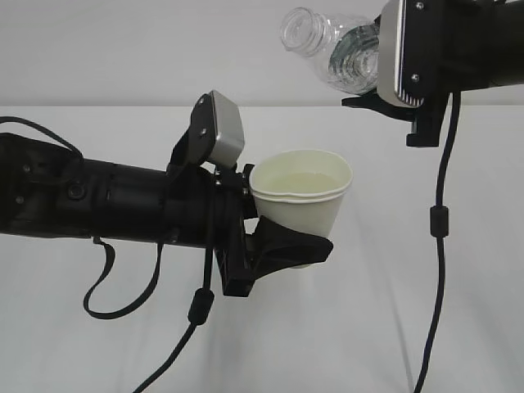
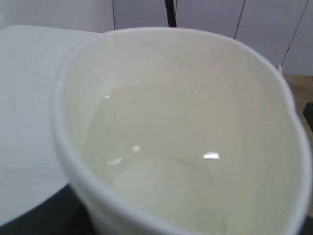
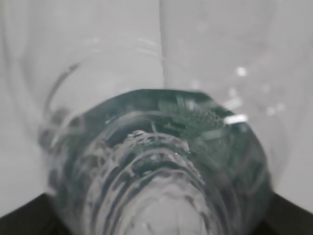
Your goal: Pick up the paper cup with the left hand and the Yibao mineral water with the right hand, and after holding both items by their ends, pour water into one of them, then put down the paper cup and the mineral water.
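Note:
My left gripper (image 1: 300, 242) is shut on the cream-white paper cup (image 1: 299, 209), which it holds upright by the lower part, above the table. Water (image 2: 161, 132) fills the cup's lower half in the left wrist view, which shows the cup (image 2: 254, 98) from above. Up at the top right, my right gripper (image 1: 370, 78) is shut on the base end of the Yibao mineral water (image 1: 327, 45). The bottle lies tilted, its open neck pointing left and slightly up, above and to the right of the cup. No stream leaves it. The right wrist view looks along the ribbed, green-labelled bottle (image 3: 161, 161).
A white table (image 1: 426, 327) spreads below both arms. One black cable (image 1: 438, 246) hangs from the right arm, and another cable (image 1: 196, 311) with a strap loop hangs under the left arm. A plain pale wall stands behind.

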Controlling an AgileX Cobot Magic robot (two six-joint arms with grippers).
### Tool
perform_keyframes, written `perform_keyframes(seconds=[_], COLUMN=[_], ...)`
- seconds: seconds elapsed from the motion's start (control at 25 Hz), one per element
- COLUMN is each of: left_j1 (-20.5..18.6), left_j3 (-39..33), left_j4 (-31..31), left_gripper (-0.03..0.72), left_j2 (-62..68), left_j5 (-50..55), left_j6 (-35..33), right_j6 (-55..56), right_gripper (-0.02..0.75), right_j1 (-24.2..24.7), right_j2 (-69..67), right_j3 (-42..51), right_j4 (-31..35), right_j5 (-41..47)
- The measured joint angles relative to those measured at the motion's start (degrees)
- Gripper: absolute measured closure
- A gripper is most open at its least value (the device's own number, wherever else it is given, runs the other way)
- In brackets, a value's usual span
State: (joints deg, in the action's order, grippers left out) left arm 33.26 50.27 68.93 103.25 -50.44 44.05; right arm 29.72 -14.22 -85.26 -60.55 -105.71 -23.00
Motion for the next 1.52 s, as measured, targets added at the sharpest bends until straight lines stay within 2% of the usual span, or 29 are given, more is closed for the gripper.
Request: perform_keyframes(seconds=[0.32,0.6,1.2,1.52], left_j1=[0.0,0.0,0.0,0.0], left_j3=[0.0,0.0,0.0,0.0], left_j4=[0.0,0.0,0.0,0.0], left_gripper=[0.258,0.258,0.258,0.258], left_j2=[0.0,0.0,0.0,0.0], left_j5=[0.0,0.0,0.1,0.1], left_j6=[0.0,-0.4,-0.8,-0.8], right_j6=[7.6,9.6,11.6,14.3], right_gripper=[0.255,0.254,0.255,0.255], right_j1=[0.0,0.0,0.0,0.0], right_j2=[0.0,0.0,0.0,0.0], right_j3=[0.0,0.0,0.0,0.0], right_j4=[0.0,0.0,10.6,13.2], right_j5=[-1.4,-1.8,-2.1,-2.1])
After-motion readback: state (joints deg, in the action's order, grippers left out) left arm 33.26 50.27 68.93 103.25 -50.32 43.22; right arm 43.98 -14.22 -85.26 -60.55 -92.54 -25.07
